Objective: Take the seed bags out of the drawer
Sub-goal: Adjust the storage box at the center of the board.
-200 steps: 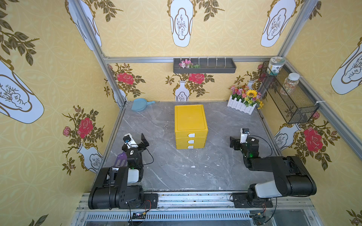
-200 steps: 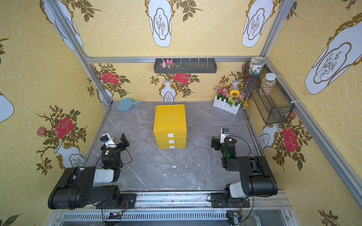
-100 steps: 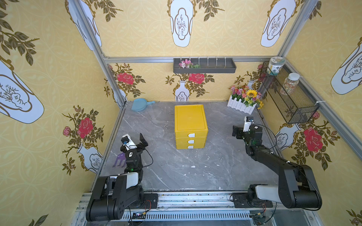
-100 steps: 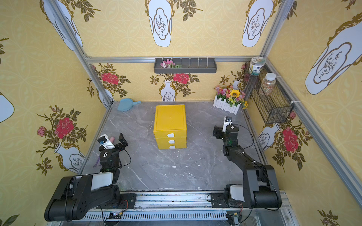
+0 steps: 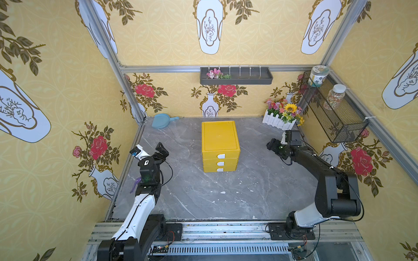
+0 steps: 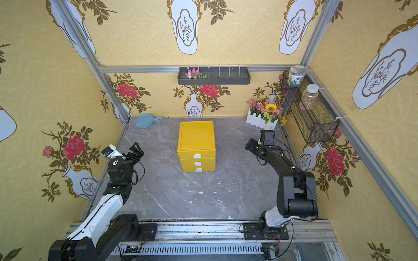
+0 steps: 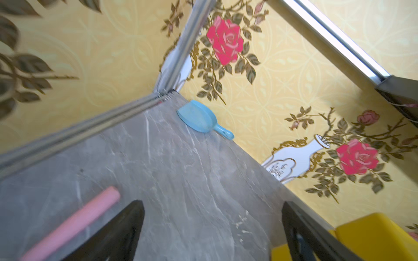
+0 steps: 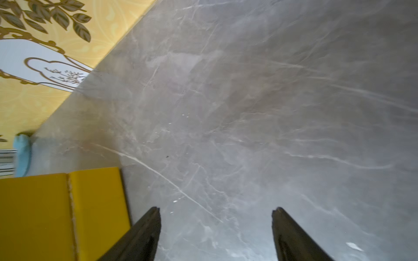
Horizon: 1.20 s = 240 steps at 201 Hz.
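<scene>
**Drawer unit** (image 5: pixel 220 144): yellow, with three stacked drawers whose white handles face the robot. It stands upright near the middle of the grey marbled surface (image 5: pixel 226 198). All three drawers sit pushed in flush.

**Seed bags**: no packet shows in any view. Whatever the shut drawers hold is hidden, so their place cannot be told.

**Left gripper** (image 5: pixel 150 151): fingers spread wide with nothing between them. It is raised over the left side of the surface, well apart from the drawer unit. In the left wrist view it faces the back left corner, and a corner of the drawer unit shows at the frame's edge.

**Right gripper** (image 8: pixel 216 210): fingers apart and empty, with bare surface showing between them. In both top views it sits to the right of the drawer unit, pointed toward it but not touching.

**Scoop** (image 5: pixel 162 121): light blue, lying at the foot of the back wall near the left corner.

**Flower box** (image 5: pixel 281 115): a white picket planter with mixed blooms, in the back right corner.

**Wire basket** (image 5: pixel 339 117): black, fixed to the right wall and holding two jars (image 5: pixel 337 96).

**Wall tray** (image 5: pixel 236 76): dark grey, on the back wall, with pink flowers at its left end.

**Pink rod** (image 7: pixel 74 221): lies on the surface beside the left gripper. It is too blurred to identify.
</scene>
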{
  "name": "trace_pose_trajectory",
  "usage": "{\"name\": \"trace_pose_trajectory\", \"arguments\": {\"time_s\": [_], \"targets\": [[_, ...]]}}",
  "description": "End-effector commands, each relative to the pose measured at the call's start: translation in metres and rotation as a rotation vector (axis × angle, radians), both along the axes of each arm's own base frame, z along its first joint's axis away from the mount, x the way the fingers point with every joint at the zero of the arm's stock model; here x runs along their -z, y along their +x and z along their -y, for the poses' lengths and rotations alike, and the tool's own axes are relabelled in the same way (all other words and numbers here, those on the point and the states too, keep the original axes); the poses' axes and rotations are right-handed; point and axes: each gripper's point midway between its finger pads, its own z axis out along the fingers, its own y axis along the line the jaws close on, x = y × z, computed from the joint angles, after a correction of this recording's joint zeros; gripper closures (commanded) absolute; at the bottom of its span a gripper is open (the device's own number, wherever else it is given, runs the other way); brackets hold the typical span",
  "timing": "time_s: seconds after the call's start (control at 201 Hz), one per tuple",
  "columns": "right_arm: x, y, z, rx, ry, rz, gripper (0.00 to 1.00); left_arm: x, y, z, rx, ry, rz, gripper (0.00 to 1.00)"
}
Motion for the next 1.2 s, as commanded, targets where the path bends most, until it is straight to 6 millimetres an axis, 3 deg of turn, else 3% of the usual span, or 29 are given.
{"name": "trace_pose_trajectory", "arguments": {"time_s": [0.0, 0.154, 0.294, 0.478, 0.697, 0.937, 1.191], "targets": [[-0.001, 0.008, -0.043, -0.079, 0.157, -0.050, 0.32, 0.024, 0.012, 0.047, 0.214, -0.249, -0.122, 0.10], [0.013, 0.032, -0.084, -0.140, 0.208, -0.092, 0.39, 0.042, 0.032, 0.104, 0.487, -0.479, -0.250, 0.78], [0.019, 0.053, -0.118, -0.179, 0.265, -0.107, 0.44, 0.059, 0.038, 0.137, 0.605, -0.582, -0.329, 1.00], [0.026, 0.072, -0.149, -0.221, 0.315, -0.121, 0.47, 0.061, 0.041, 0.173, 0.741, -0.662, -0.355, 1.00], [0.032, 0.079, -0.178, -0.266, 0.351, -0.130, 0.50, 0.071, 0.044, 0.204, 0.828, -0.715, -0.408, 1.00], [0.037, 0.077, -0.204, -0.315, 0.357, -0.137, 0.52, 0.077, 0.039, 0.221, 0.870, -0.724, -0.443, 1.00], [0.044, 0.081, -0.233, -0.387, 0.382, -0.159, 0.51, 0.076, 0.020, 0.229, 0.885, -0.716, -0.451, 1.00]]}}
